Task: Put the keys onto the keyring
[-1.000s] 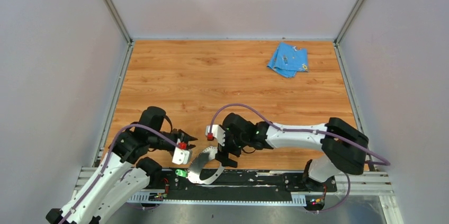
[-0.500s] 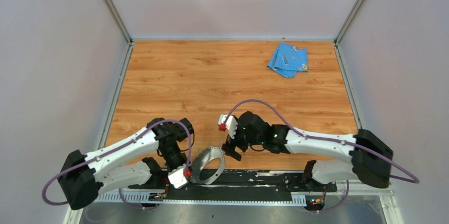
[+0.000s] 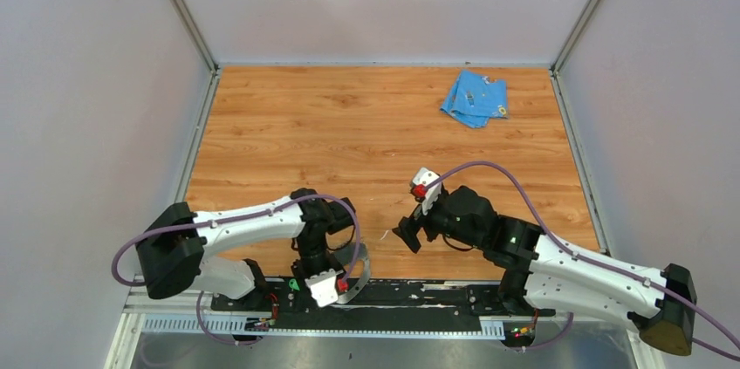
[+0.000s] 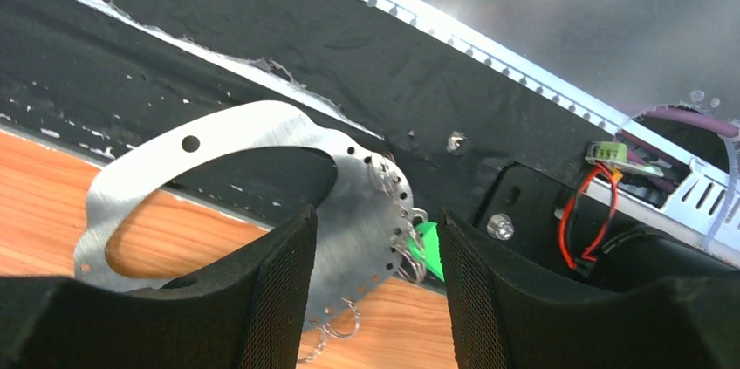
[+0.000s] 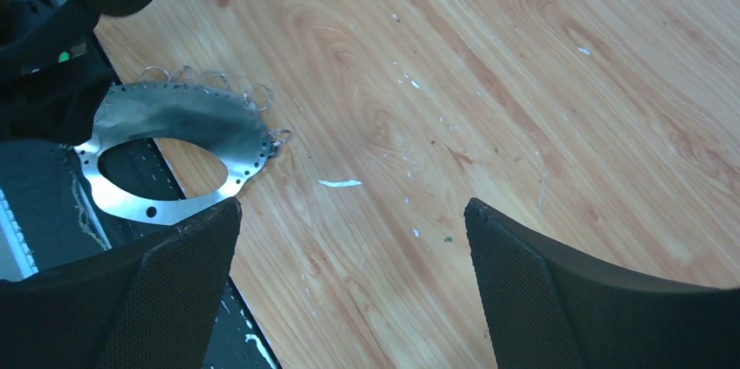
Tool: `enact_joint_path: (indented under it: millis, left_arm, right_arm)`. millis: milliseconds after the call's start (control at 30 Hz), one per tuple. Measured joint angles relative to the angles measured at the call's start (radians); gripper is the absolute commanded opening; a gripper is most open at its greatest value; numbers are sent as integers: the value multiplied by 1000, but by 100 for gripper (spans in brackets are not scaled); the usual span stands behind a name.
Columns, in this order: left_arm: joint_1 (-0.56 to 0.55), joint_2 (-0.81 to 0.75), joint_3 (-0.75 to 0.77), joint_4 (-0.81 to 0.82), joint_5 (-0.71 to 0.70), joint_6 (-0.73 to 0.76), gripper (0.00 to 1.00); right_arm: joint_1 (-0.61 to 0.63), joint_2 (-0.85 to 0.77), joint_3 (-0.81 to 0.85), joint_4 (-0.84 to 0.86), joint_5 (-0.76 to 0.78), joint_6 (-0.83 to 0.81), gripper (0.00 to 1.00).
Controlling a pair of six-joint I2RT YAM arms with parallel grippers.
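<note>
Grey walls close in a wooden table (image 3: 366, 125), seen from above, with a black strip (image 3: 436, 292) running along its near edge. Two white arms are bolted there. The left arm (image 3: 244, 222) bends in from the left and points down at the near edge of the wood. The right arm (image 3: 576, 277) reaches in from the right and stops over bare wood near the middle. A light-blue cloth (image 3: 474, 99) lies folded in the far right corner, well apart from both arms. The keyring (image 4: 353, 199), a flat grey metal band around an oval hole, lies at the near edge, partly on the wood and partly on the black strip. The left gripper (image 4: 375, 229) sits right over it with its jaws released: one side of the band runs between the two black fingers (image 4: 270, 299), with a gap showing at the right-hand one. The right gripper (image 5: 351, 208) is spread wide with nothing between its fingers, near the keyring but not touching it. A green key (image 4: 428, 251) rests just beside the keyring's outer rim, near the black strip. Small wire rings (image 5: 259, 94) hang from holes along that rim.
</note>
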Motion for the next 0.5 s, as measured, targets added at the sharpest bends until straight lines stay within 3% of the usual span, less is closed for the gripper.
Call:
enact_joint_path:
  millis: [200, 500]
  left_arm:
    - [-121, 67, 20, 97, -57, -209, 48]
    - [-186, 41, -34, 220, -137, -414, 43]
  right_arm:
    - [-2, -68, -34, -46, 54, 14, 100]
    - [-7, -145, -39, -77, 94, 14, 100]
